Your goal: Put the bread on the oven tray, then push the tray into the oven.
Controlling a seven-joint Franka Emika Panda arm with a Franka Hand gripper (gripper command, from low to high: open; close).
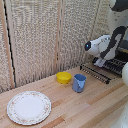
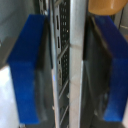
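Bread (image 2: 106,5) shows as an orange-brown patch just past my hand (image 2: 69,70), whose blue fingers (image 2: 30,70) are clamped on the oven pan (image 1: 101,70)'s metal edge, I judge to steer it along the brackets. Outward on the bench (image 1: 80,107) sit a blue cup (image 1: 79,82), yellow bowl (image 1: 63,77) and patterned plate (image 1: 29,107).

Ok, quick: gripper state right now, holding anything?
Gripper: closed on the oven pan's metal edge, one blue finger on each side. The bread sits just beyond the fingertips, not gripped.
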